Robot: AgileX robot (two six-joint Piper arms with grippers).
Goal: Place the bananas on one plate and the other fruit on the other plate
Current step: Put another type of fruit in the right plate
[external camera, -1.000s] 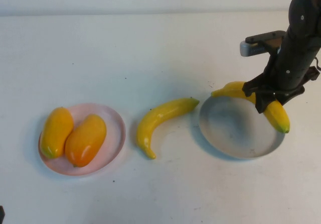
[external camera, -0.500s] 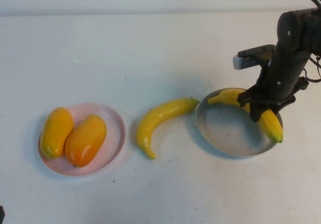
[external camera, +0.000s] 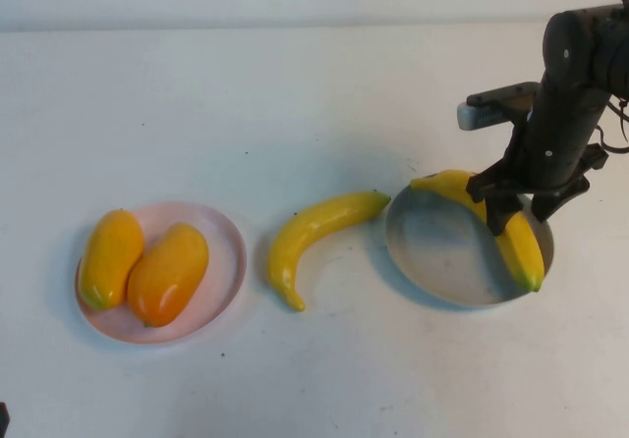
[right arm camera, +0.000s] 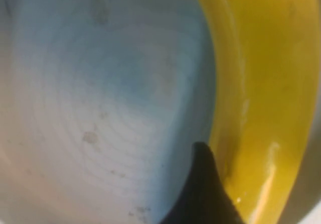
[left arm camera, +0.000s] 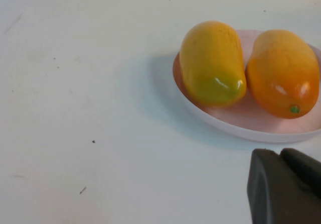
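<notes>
White worktop (external camera: 295,104): two plump orange-yellow fruits (external camera: 142,261) sit on the round pale pink plate (external camera: 222,261). The right hand (external camera: 518,207) is open around one glossy yellow banana (external camera: 506,230) on the round grey-blue plate (external camera: 432,251); the other yellow banana (external camera: 313,232) lies between the plates, not yet moved. The left hand (left arm camera: 286,189) hangs near the pink plate; it is shut on nothing.

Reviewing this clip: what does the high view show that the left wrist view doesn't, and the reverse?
Only the high view shows the right gripper astride a banana lying in the grey-blue plate, and the second banana on the table between the plates. Only the left wrist view shows the left gripper, near the pink plate. Both show the pink plate holding the yellow mango and the orange mango.
</notes>
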